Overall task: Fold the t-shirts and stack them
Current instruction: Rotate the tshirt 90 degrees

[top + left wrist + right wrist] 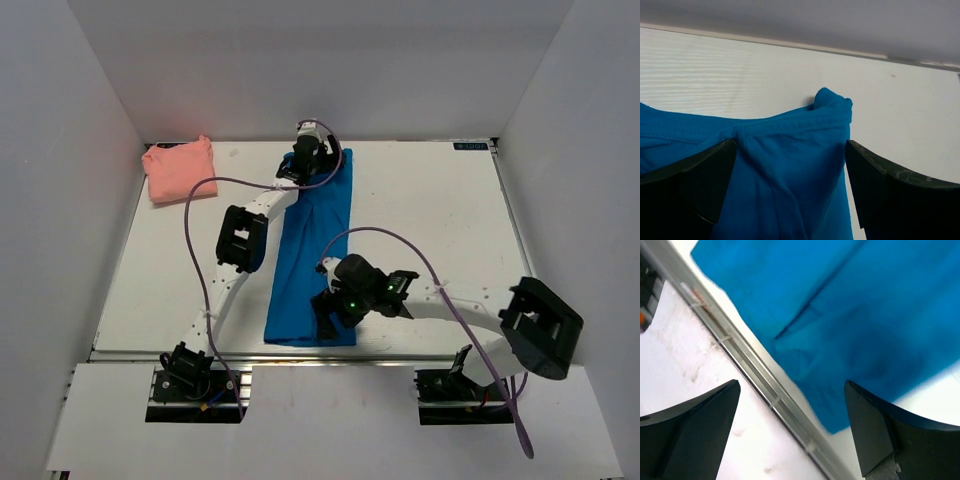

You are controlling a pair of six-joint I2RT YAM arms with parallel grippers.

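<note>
Blue shirt point(305, 240) beneath outstretched left claw point(791, 146)

White arms point(272, 201), black joints point(242, 238) (purple cables point(188, 222))

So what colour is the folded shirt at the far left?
That shirt is salmon pink, best in the top view.

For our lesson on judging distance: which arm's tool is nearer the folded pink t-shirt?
Left. The left tool is over the far end of the blue t-shirt, right of the pink t-shirt; the right tool is at its near end.
</note>
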